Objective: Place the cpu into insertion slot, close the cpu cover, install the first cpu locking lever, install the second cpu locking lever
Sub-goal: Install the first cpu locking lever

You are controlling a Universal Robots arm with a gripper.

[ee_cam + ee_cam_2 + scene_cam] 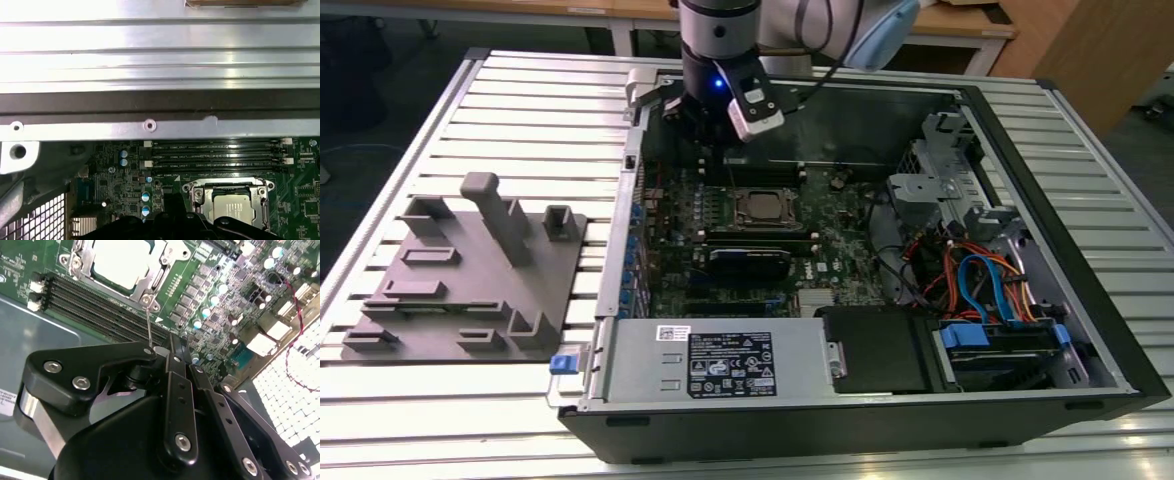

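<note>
While the cpu (120,260) sits under the closed cpu cover (84,262), the fingers (176,385) pinch shut on a thin locking lever (148,325).

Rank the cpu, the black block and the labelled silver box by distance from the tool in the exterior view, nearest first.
From the tool:
1. cpu, on the motherboard, just in front of the tool.
2. black block, next beyond the cpu.
3. labelled silver box, at the front edge of the case.

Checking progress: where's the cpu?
The cpu sits in the insertion slot, framed by the cpu cover, beside the memory slots in the first wrist view; centre of the motherboard in the exterior view.
</note>
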